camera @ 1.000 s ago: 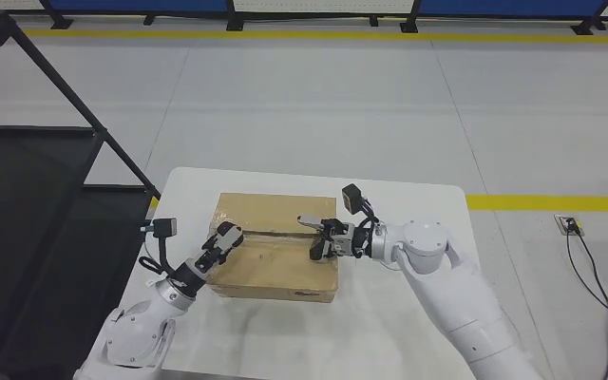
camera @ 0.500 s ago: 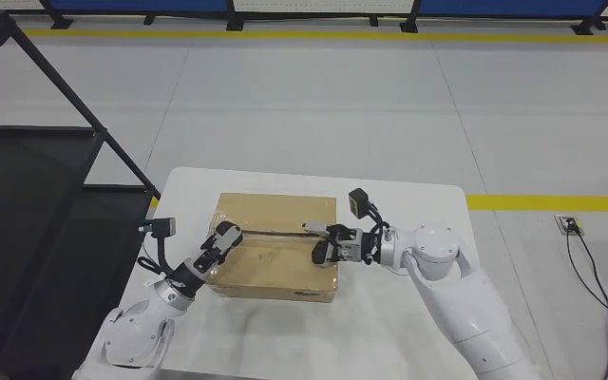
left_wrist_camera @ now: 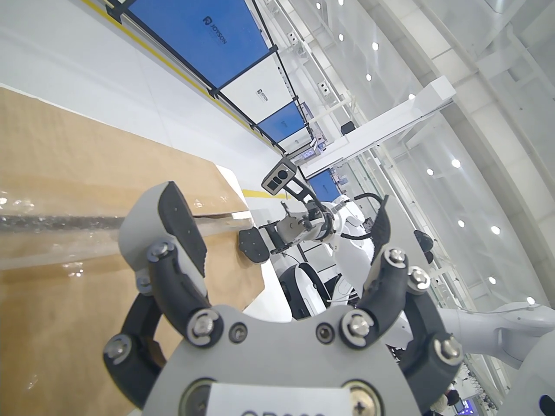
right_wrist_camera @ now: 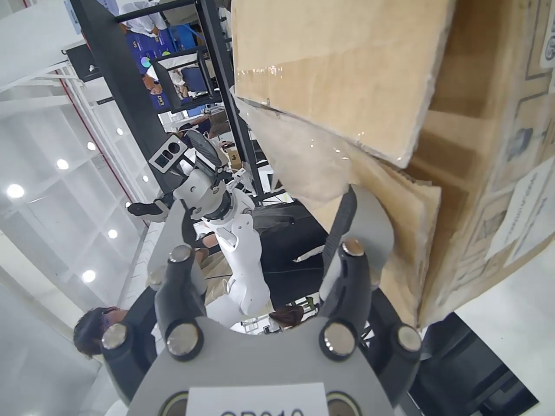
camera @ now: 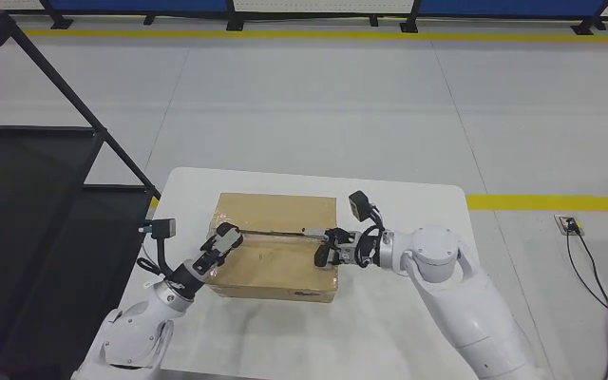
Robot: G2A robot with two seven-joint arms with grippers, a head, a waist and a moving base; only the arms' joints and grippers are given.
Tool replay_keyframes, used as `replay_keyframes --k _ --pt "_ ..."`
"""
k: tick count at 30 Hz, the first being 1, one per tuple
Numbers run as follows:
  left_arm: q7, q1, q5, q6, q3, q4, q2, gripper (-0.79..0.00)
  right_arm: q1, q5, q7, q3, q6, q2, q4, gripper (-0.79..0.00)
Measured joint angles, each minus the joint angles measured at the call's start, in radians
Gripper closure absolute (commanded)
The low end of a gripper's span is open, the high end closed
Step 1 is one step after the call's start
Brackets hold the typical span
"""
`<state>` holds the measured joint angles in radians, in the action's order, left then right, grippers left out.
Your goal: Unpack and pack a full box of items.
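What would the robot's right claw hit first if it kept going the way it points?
Most likely the cardboard box: the right gripper, open, points at its end, one finger beside the edge of the top flap at the taped seam. Whether it touches is unclear.

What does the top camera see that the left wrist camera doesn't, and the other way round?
Top view, not the left wrist view: the whole white table, the full lid of the cardboard box and the black rack beside the table.
Left wrist view, not the top view: ceiling lights, and the dark pads of the open left pincer up close.
Both: the box's taped seam, and the right pincer, open, at the end of the box away from the left one.
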<state>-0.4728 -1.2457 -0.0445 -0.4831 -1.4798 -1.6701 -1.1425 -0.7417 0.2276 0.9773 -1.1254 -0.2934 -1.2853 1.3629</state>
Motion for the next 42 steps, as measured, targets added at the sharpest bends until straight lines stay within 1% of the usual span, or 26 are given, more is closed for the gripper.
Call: replay_keyframes --k 3,6,8,11,14,16,17,19,20,22,23,24,32,39,40,41,42 --pt "-0.003 0.001 0.000 0.001 0.002 0.001 0.000 -0.785 -0.044 0.010 -0.013 -0.038 0.008 0.010 0.049 -0.785" --pt "-0.003 0.002 0.002 0.000 0.005 0.000 0.000 -0.785 -0.058 0.015 0.001 -0.052 -0.020 0.017 0.064 -0.785" --pt "-0.003 0.004 0.004 0.001 0.007 -0.001 0.000 -0.785 -0.049 0.018 0.006 -0.047 -0.043 0.018 0.054 -0.785" --pt "-0.002 0.005 0.004 0.001 0.007 -0.001 0.001 -0.785 -0.033 0.025 0.010 -0.030 -0.053 0.016 0.037 -0.757" --pt "0.000 0.007 0.002 0.001 0.006 0.003 0.001 -0.785 -0.015 0.030 0.009 -0.011 -0.057 0.013 0.019 -0.776" --pt "0.000 0.008 0.001 -0.001 0.006 0.006 0.001 -0.785 -0.002 0.034 0.007 0.002 -0.064 0.010 0.005 -0.757" --pt "0.001 0.008 0.000 -0.001 0.006 0.008 0.001 -0.785 0.008 0.037 0.006 0.012 -0.068 0.008 -0.004 -0.739" --pt "0.002 0.009 -0.001 0.000 0.007 0.009 0.001 -0.785 0.021 0.041 0.007 0.025 -0.070 0.006 -0.020 -0.656" --pt "0.003 0.010 -0.001 0.001 0.007 0.009 0.001 -0.785 0.030 0.044 0.008 0.031 -0.070 0.004 -0.031 -0.557" --pt "0.004 0.011 -0.003 -0.001 0.007 0.010 0.001 -0.785 0.041 0.048 0.010 0.039 -0.069 0.003 -0.047 -0.434" --pt "0.005 0.011 -0.005 -0.001 0.006 0.011 0.001 -0.785 0.047 0.051 0.011 0.042 -0.068 0.002 -0.056 -0.385" --pt "0.005 0.012 -0.006 -0.002 0.005 0.012 0.002 -0.785 0.051 0.052 0.012 0.045 -0.067 0.001 -0.063 -0.369" --pt "0.010 0.013 -0.007 -0.002 0.002 0.011 0.002 -0.785 0.069 0.061 0.021 0.062 -0.062 0.000 -0.097 -0.323" --pt "0.010 0.015 -0.007 -0.004 0.006 0.010 0.002 -0.785 0.071 0.071 0.017 0.057 -0.061 0.004 -0.112 -0.357" --pt "0.010 0.015 -0.007 -0.004 0.006 0.011 0.002 -0.785 0.072 0.072 0.015 0.057 -0.061 0.004 -0.114 -0.431" --pt "0.010 0.015 -0.007 -0.004 0.006 0.011 0.002 -0.785 0.073 0.068 0.016 0.058 -0.057 0.005 -0.112 -0.613" --pt "0.010 0.015 -0.007 -0.004 0.006 0.012 0.003 -0.785 0.073 0.059 0.020 0.061 -0.051 0.006 -0.110 -0.668"
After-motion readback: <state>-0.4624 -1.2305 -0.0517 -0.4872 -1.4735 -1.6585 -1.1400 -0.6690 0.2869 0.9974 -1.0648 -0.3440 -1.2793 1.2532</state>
